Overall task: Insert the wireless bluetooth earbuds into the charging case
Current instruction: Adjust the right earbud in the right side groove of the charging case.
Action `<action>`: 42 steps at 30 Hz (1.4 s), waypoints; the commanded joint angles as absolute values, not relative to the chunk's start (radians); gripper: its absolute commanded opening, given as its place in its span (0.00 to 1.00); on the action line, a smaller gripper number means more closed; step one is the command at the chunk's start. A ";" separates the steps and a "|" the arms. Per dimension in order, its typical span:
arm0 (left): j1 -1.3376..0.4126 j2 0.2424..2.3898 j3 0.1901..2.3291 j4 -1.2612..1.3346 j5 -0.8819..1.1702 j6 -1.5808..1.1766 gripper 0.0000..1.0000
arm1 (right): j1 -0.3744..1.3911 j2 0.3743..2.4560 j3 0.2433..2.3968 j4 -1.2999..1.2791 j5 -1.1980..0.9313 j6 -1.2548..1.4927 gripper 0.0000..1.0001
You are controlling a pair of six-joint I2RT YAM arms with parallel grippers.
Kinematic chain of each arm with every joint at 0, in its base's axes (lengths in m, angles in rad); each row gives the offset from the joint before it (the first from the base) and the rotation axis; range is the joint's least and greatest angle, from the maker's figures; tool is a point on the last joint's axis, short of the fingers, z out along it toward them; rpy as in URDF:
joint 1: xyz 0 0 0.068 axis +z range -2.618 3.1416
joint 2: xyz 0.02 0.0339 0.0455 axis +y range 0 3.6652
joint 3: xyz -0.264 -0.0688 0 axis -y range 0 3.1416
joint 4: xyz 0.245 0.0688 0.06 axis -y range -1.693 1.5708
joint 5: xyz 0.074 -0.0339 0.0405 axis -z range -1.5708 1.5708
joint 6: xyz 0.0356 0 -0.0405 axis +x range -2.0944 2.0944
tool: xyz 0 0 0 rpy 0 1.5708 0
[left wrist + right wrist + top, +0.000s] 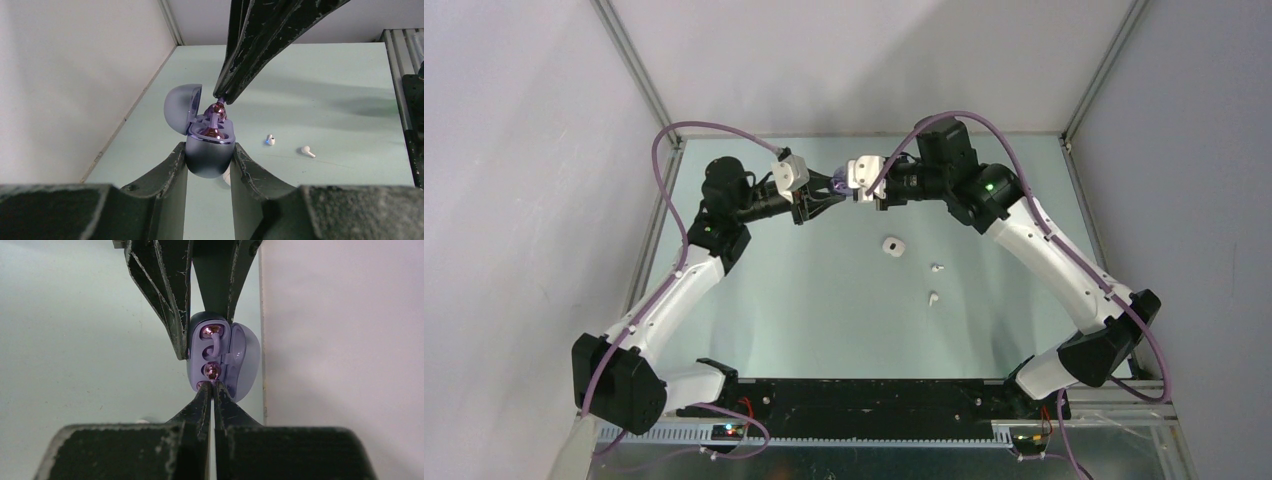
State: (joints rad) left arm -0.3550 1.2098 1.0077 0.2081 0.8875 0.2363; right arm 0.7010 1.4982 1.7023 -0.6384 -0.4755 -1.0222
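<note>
holds open purple case [209, 164] in left gripper [209, 150]
touches purple earbud [218, 109] atop the case with right gripper [222, 96], jaws fully together

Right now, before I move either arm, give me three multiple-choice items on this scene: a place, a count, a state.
1. Where is the purple case? A in the right jaws; B between the left jaws; C out of view.
2. How many white earbuds lie on the table? A two; B none; C four.
3. The case's lid is: A shut; B open; C missing.
1 B: the left jaws clamp its sides. 2 A: two lie loose. 3 B: it is hinged back, purple earbuds showing.
</note>
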 commanded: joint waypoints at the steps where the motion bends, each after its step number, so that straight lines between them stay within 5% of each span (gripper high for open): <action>1: -0.350 1.163 1.011 0.277 0.893 0.230 0.00 | 0.708 1.513 1.736 -0.662 -0.435 -1.034 0.00; 23: -0.350 1.173 1.016 0.279 0.898 0.228 0.00 | 0.728 1.528 1.744 -0.661 -0.435 -1.063 0.00; 42: -0.337 1.216 1.005 0.293 0.871 0.197 0.00 | 0.551 1.369 1.756 -0.466 -0.793 -0.625 0.52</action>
State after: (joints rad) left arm -0.3481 1.2110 1.0077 0.2527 0.8772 0.2138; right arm 0.5968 1.4628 1.7134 -0.6079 -0.6579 -0.8127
